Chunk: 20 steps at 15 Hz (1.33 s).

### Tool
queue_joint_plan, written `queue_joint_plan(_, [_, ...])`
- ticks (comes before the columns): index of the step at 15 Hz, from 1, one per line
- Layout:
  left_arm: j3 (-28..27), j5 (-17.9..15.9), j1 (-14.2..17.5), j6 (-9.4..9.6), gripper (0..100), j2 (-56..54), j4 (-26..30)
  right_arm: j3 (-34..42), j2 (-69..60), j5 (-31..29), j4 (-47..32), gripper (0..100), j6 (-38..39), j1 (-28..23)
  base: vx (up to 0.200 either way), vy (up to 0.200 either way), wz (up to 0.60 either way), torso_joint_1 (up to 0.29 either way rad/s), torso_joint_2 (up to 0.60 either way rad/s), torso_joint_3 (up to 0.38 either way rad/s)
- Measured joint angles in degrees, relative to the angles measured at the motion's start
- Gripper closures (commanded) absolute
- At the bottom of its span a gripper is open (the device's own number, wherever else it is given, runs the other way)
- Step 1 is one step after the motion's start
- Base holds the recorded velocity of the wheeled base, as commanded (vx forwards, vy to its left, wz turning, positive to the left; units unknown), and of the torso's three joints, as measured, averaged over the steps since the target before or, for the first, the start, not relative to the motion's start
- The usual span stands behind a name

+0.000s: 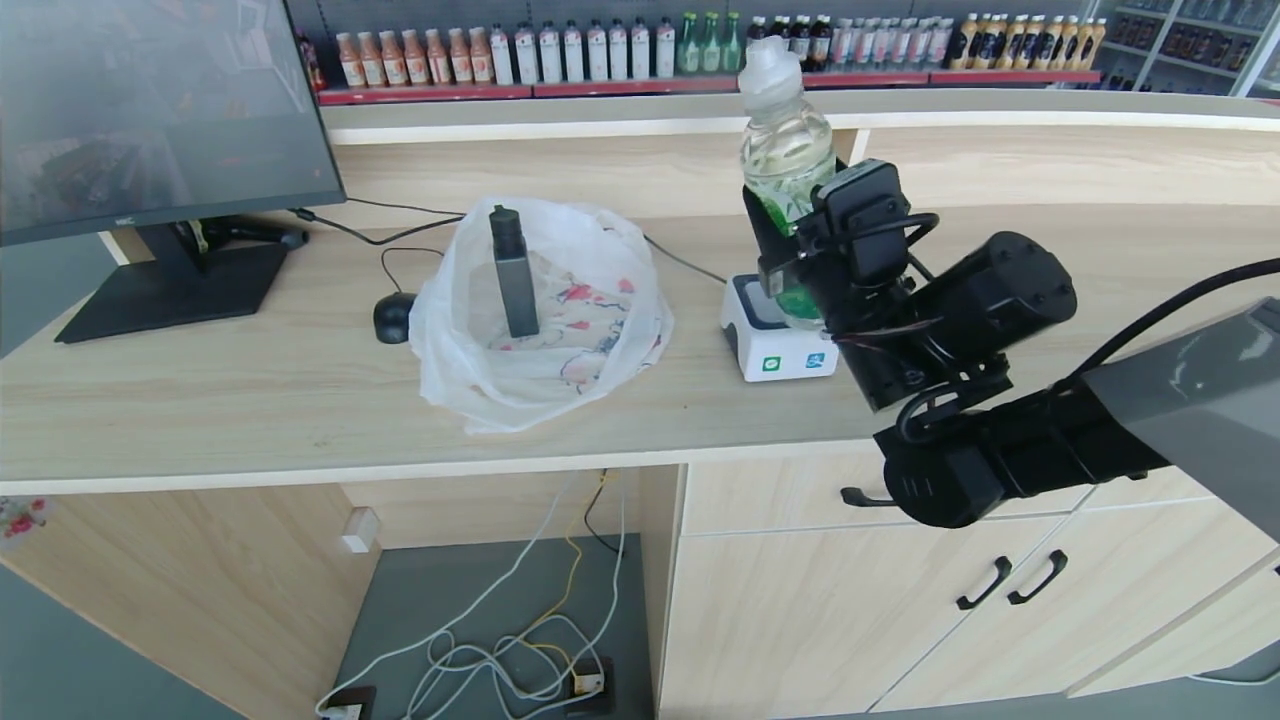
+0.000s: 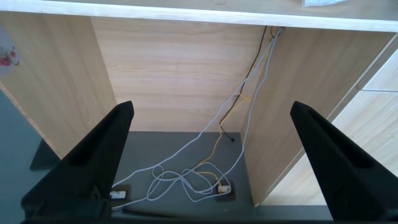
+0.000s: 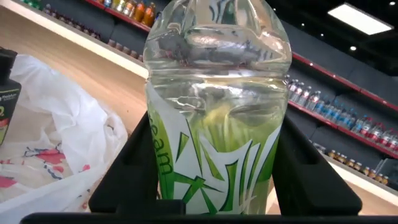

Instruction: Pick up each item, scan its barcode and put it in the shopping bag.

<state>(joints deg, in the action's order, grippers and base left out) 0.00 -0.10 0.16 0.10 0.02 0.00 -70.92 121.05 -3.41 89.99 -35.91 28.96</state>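
The right jaws are clamped on a clear drink bottle (image 1: 787, 150) with a green label and a white cap. In the right wrist view the black fingers (image 3: 127, 168) press against either side of the label (image 3: 214, 180). In the head view the bottle stands upright, right of centre in the frame. Its lower end is over the top of a small white barcode scanner (image 1: 765, 345); whether the two touch cannot be told. The scanner sits on the table (image 1: 250, 400), just right of the middle.

A white plastic shopping bag (image 1: 540, 330) with red and blue print lies open on the table at the centre of the frame, near the scanner but apart from it. A dark grey bottle (image 1: 514, 270) stands upright inside the bag. A black mouse (image 1: 394, 317) rests just left of the bag, and a monitor (image 1: 150, 110) on a black stand fills the upper left. A shelf of bottles (image 1: 700, 45) runs along the top.

The left jaws hang below the table's edge, set wide apart with nothing between them. Beyond them are the wooden recess and a tangle of cables (image 2: 193, 180) on the floor.
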Motion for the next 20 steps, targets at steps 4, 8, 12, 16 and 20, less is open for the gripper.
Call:
queue_joint_plan(4, [0.0,0.0,0.0,0.09,0,0.0,0.0,3.6,-2.6,0.0,0.0,100,9.0,-0.5,0.000,0.000,0.00,0.000,0.00,0.000])
queue_joint_plan(8, [0.0,0.0,0.0,0.09,0,0.0,0.0,9.5,-5.5,-1.7,-0.1,100,19.8,-0.5,0.000,0.000,0.00,0.000,0.00,0.000])
queue_joint_plan(12, [0.0,0.0,0.0,0.17,0,0.0,0.0,11.0,-7.1,-9.0,-0.1,100,25.6,-1.5,0.000,0.000,0.00,0.000,0.00,0.000])
queue_joint_plan(16, [0.0,0.0,0.0,0.15,0,0.0,0.0,11.2,-7.6,-9.4,-0.1,100,27.1,-2.4,0.000,0.150,0.00,0.002,0.00,0.001])
queue_joint_plan(20, [0.0,0.0,0.1,0.17,0,0.0,0.0,11.0,-7.7,-9.5,0.1,100,27.1,-3.5,0.000,0.200,0.00,0.005,0.00,0.002])
